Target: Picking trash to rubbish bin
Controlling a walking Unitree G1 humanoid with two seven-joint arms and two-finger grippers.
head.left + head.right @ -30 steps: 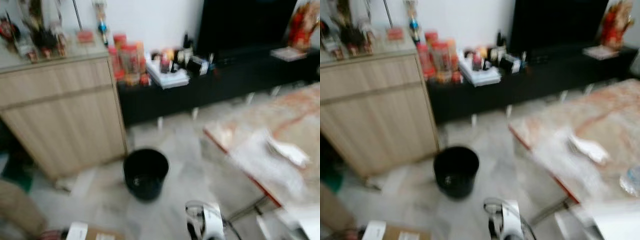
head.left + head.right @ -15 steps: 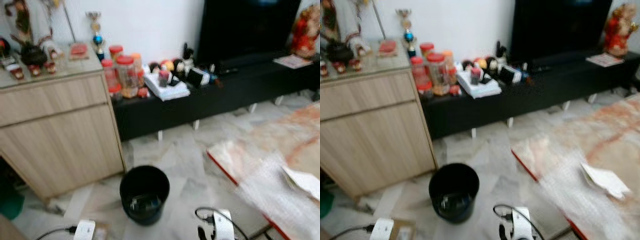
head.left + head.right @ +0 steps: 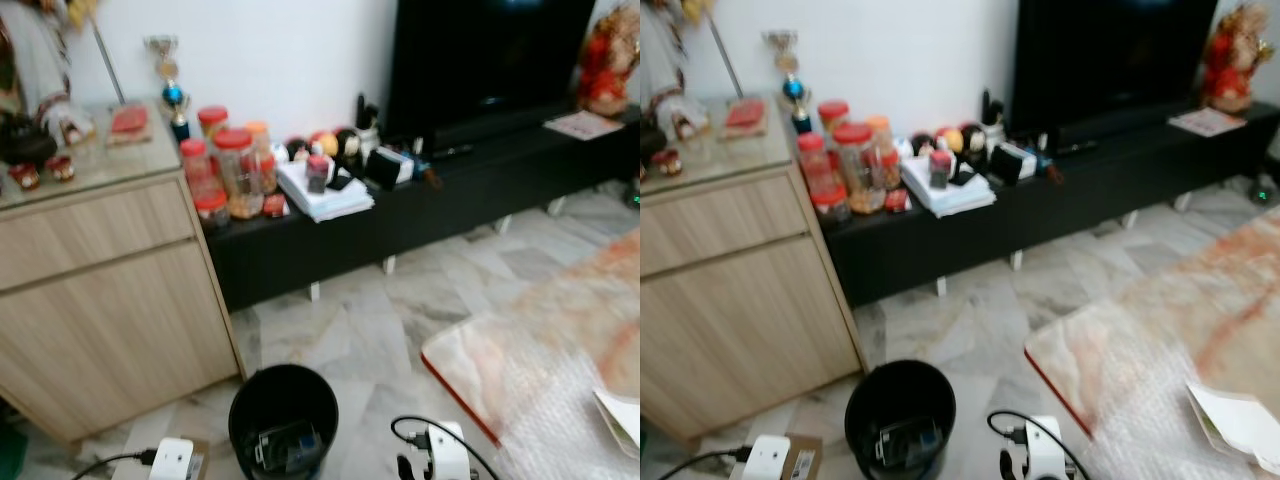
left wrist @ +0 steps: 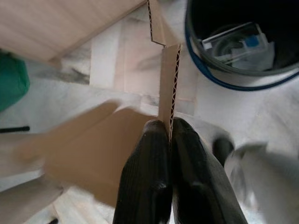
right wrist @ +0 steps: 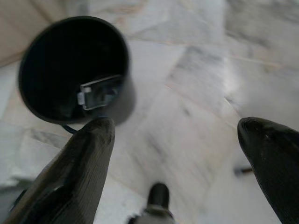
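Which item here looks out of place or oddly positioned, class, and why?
A flattened cardboard piece is pinched edge-on between the left gripper fingers, off the floor beside the black bin, which already holds trash. The right gripper is open over bare marble floor.

**Around the room**

A wooden cabinet stands beside a long black bench under a dark TV. Red-lidded jars crowd the bench's near end, next to a paper stack. A trophy stands on the bench beside the cabinet (glass-covered). A marbled table fills one corner.
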